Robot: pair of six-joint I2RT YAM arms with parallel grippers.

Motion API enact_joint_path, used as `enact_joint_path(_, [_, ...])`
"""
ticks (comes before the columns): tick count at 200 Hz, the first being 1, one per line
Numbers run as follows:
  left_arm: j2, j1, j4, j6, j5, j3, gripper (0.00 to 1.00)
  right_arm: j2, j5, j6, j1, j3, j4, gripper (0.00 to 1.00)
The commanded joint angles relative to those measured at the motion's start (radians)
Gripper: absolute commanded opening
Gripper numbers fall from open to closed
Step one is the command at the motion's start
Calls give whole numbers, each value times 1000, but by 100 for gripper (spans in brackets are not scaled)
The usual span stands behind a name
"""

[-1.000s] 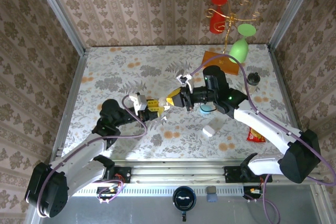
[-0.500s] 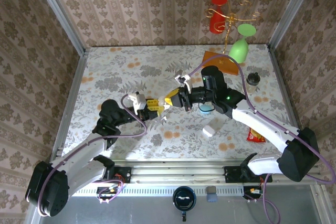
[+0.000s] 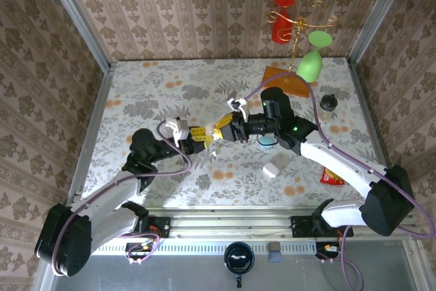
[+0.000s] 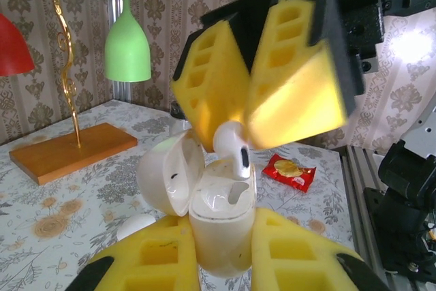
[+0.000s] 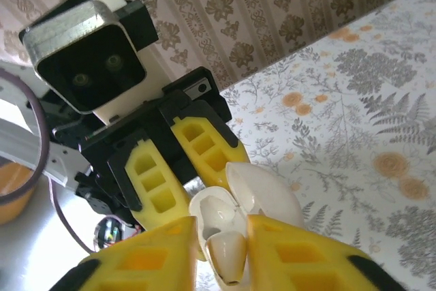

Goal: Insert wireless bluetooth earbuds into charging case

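Left gripper (image 3: 201,135): clamped on the lower body of the case (image 4: 221,233), mouth up. Lid (image 4: 169,176) is hinged open on the case's left.

Earbud (image 4: 231,149): right above the case mouth. Head up, stem down, its tip at the rim of the socket (image 4: 235,192). Can't tell if it's touching or already partly in.

Key relation: the stem's long axis looks roughly in line with the socket, slightly tilted. My read is the remaining travel is a short push straight down the stem into the case.

Right gripper (image 3: 218,129): above the case, pads opening off the earbud's head. It's the arm to do the moving while the left just holds.

Risk: the tilt could catch the stem on the rim.
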Motion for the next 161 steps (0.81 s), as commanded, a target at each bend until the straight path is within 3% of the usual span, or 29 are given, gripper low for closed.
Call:
enact_joint_path(1, [-6, 6, 112, -26, 37, -12, 5, -46, 90, 26, 0, -16, 23, 40])
enact_joint_path(29, [-6, 17, 131, -33, 28, -26, 5, -95, 117, 78, -17, -47, 67, 53])
enact_joint_path(78, [-25, 54, 154, -37, 3, -57, 5, -130, 269, 238, -96, -160, 166, 56])
enact_joint_path(105, [-60, 64, 113, -27, -1, -57, 5, -49, 381, 274, -109, -109, -2, 56])
enact_joint_path(161, [-88, 96, 25, 5, 0, -52, 5, 220, 468, 358, -96, 43, -264, 55])
